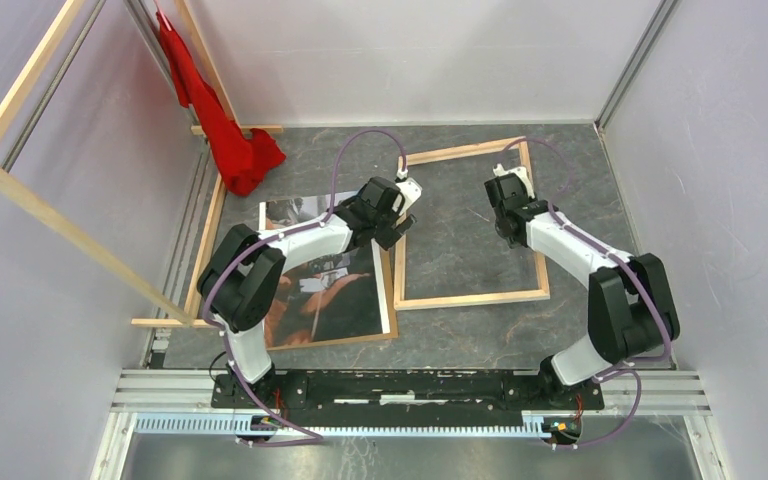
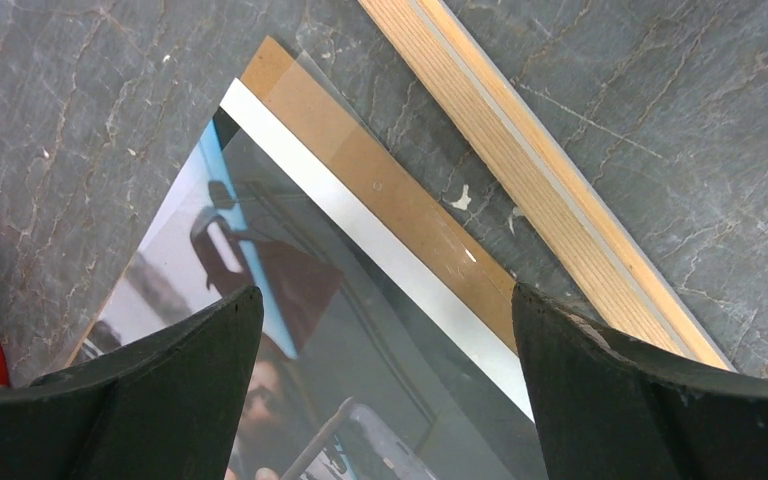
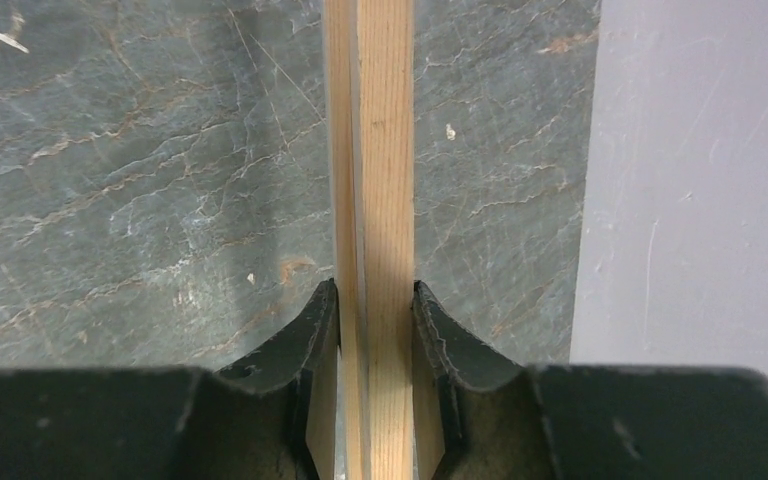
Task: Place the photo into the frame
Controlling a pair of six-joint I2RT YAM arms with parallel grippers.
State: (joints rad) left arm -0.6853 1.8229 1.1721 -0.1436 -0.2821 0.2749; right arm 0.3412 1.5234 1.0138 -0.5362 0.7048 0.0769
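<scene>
The frame (image 1: 470,298) is tilted, its right side held up off the desk (image 1: 460,240) in front of the right arm, turned a little askew. Its four thin rails are enclosing only the grey, marbled desk surface with its brown veins. The face that is showing is pale natural wood with a fine straight grain.

The photo (image 1: 345,300) is lying outside the frame, just beside its left rail and partly under the left arm. It is facing picture side up, showing dark brown, black and teal tones with a glossy sheen and a plain white margin along one edge. It is resting on a flat brown backing board (image 2: 380,185), whose matte strip is sticking out past the white margin.

The left claw (image 2: 385,295) is hanging wide open above the far right corner of the photo, with its black fingers spread to either side of the print and touching nothing. The right claw (image 3: 375,290) is standing narrow, clamping a wooden rail on the frame's right side between its two pads. That rail is running straight away from the wrist camera, near the pale wall (image 3: 700,180).

A crumpled red cloth (image 1: 225,130) is draping down at the far left, beside long wooden beams (image 1: 60,225).
</scene>
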